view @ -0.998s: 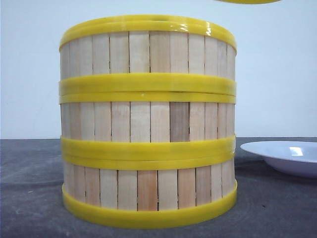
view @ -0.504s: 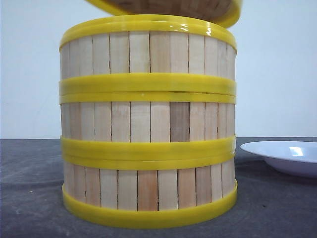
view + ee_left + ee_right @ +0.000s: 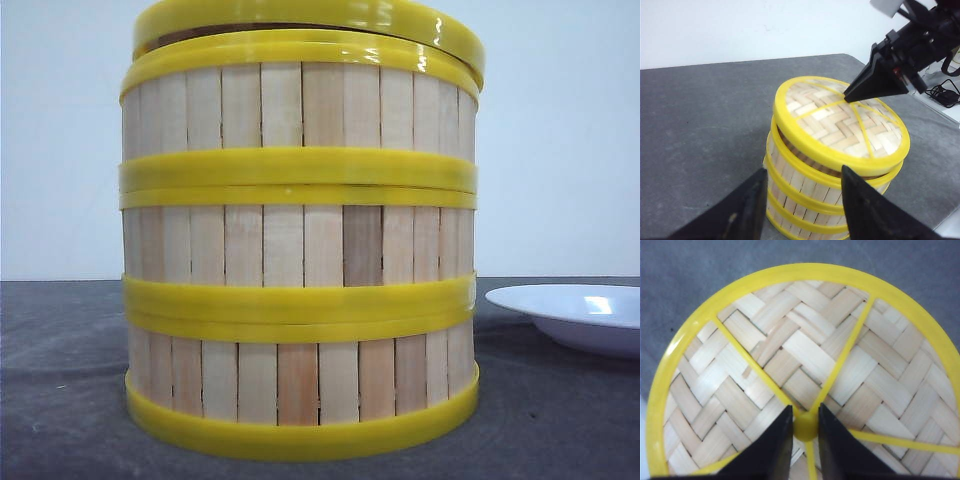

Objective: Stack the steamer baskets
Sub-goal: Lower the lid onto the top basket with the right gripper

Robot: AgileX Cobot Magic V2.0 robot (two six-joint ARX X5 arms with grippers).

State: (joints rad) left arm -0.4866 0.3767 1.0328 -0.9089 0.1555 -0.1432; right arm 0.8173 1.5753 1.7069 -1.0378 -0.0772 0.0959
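Right fingers (image 3: 805,432) pinch the woven lid's (image 3: 840,122) yellow knob (image 3: 805,426), tilted atop three slatted steamer baskets (image 3: 298,250); left fingers (image 3: 802,202) spread, empty.

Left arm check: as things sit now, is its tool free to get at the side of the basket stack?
Probably yes. The left tool is open and empty beside the steamer baskets, nothing between them. The right tool grips the lid knob from above, clear of the walls.

A plain white wall (image 3: 560,150) stands behind the dark grey, seemingly felt-covered table (image 3: 60,400).
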